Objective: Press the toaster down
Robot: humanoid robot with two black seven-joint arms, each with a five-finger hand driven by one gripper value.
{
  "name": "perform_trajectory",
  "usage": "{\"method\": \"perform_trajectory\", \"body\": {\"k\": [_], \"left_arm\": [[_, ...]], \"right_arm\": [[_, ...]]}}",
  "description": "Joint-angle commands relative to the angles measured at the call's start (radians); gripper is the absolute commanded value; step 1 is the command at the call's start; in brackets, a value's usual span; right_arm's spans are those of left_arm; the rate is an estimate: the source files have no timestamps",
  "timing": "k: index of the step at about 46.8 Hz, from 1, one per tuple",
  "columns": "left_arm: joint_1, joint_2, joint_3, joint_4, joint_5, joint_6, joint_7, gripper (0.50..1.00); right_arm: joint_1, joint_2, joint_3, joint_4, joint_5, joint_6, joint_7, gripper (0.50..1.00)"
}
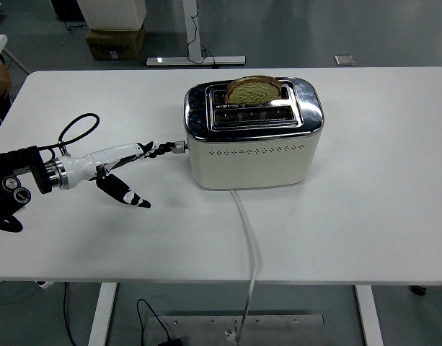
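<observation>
At the toaster (253, 137) lever (179, 146), left robot hand (120, 162) seemingly presses with extended fingers, holding nothing.

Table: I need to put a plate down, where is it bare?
Bare: the table right of the toaster, and the far left corner. Crowded: left of the toaster, where the left hand reaches in, and along the cord.

The left hand (127, 164) reaches from the left, one fingertip on the lever (179, 146) at the toaster (253, 137)'s left end. Bread (253, 90) sits low in the far slot on the counter (365, 202).
</observation>
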Motion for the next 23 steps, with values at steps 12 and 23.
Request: {"method": "perform_trajectory", "body": {"k": [12, 23], "left_arm": [[0.000, -0.023, 0.001, 0.023, -0.001, 0.001, 0.000, 1.000], [0.002, -0.038, 0.003, 0.034, -0.003, 0.001, 0.000, 1.000]], "right_arm": [[0.001, 0.000, 0.000, 0.000, 0.000, 0.000, 0.000, 0.998], [-0.001, 0.000, 0.000, 0.000, 0.000, 0.000, 0.000, 1.000]]}}
